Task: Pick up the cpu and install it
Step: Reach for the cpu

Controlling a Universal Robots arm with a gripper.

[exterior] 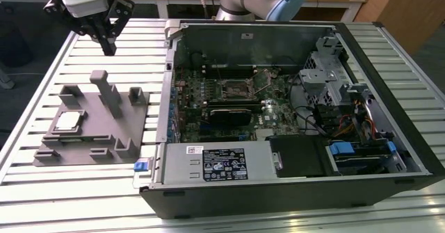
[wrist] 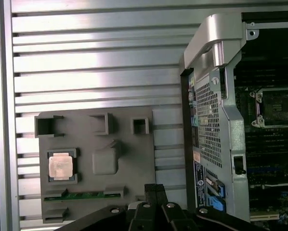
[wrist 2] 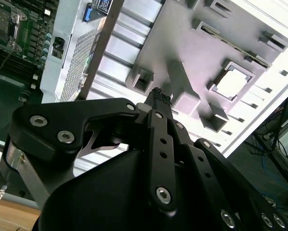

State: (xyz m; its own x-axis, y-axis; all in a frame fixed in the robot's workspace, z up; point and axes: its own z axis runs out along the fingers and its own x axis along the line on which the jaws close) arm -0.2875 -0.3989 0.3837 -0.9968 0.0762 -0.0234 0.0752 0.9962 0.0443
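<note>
Jaws pinched together, nothing between them; gripper (exterior: 108, 48) hangs above the slatted aluminium table (exterior: 70, 201), off the grey fixture's (exterior: 87, 142) far edge. Open computer case (exterior: 278, 204) sits on the exterior view's right, its bare motherboard socket (exterior: 235, 88) awaiting the chip. The fixture lies just beside the case. The cpu (exterior: 68, 121) rests flat in a square pocket of the fixture, silver lid up, well apart from the gripper. Likely light, stiff, slick on top, fragile underneath; best taken by two opposite edges and kept level.
</note>
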